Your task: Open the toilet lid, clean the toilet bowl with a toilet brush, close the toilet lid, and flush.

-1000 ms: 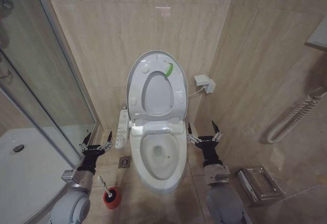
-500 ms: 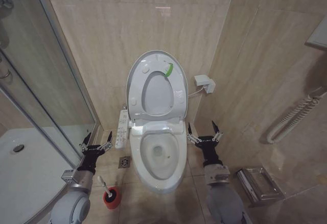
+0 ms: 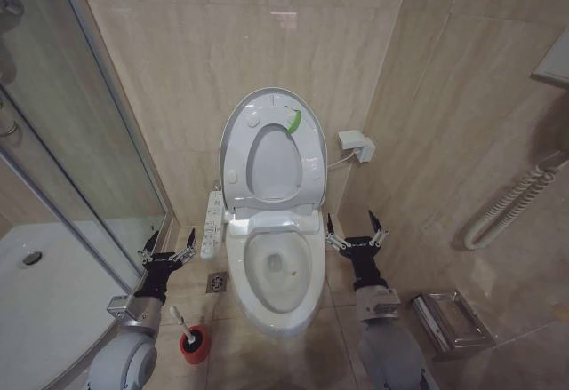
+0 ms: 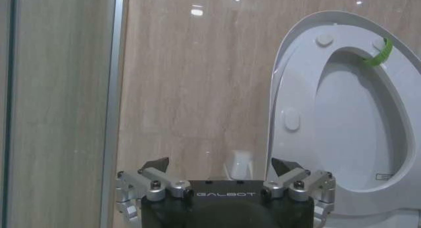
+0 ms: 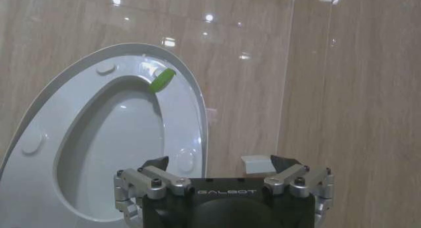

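The toilet lid (image 3: 240, 123) stands raised against the back wall, its underside with a green strip facing me, the ring seat up with it. Its underside also faces the left wrist camera (image 4: 296, 80) and the right wrist camera (image 5: 72, 105). The white toilet bowl (image 3: 307, 294) lies open below. The toilet brush (image 3: 180, 322) stands in its red cup holder (image 3: 195, 345) on the floor left of the bowl. My left gripper (image 3: 166, 245) is open, held left of the bowl above the brush. My right gripper (image 3: 356, 231) is open, right of the bowl. Both hold nothing.
A glass shower partition (image 3: 80, 159) closes off the left side. A button panel (image 3: 212, 223) hangs by the bowl's left flank, with a floor drain (image 3: 217, 282) beneath. A wall socket (image 3: 356, 146), a coiled hose (image 3: 507, 203) and a metal tray (image 3: 452, 321) are to the right.
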### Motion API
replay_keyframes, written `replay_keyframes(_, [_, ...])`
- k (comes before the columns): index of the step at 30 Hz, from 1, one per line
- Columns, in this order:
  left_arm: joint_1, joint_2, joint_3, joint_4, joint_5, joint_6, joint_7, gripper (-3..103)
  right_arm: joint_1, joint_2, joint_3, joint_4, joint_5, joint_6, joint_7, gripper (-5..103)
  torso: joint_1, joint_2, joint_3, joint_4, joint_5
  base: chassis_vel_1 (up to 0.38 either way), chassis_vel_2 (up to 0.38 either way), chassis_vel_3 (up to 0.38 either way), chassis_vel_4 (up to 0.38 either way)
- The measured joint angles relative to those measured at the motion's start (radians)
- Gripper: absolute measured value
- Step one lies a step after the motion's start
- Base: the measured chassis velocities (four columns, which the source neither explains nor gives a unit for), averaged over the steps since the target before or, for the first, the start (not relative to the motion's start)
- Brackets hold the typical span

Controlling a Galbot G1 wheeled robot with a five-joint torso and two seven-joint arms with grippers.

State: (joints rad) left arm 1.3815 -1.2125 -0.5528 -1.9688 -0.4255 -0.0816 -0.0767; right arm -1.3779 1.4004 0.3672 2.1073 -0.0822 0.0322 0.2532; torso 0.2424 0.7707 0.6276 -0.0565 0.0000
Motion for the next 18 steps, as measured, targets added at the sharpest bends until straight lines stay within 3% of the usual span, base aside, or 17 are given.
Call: replay_keyframes(18, [0.0, 0.0, 0.0, 0.0, 0.0, 0.0, 0.0, 100, 0.0, 0.0, 0.0, 0.0, 0.0, 0.0, 0.0, 100, 0.0, 0.0, 0.0, 0.0, 0.0, 0.0, 0.0, 0.0, 0.0])
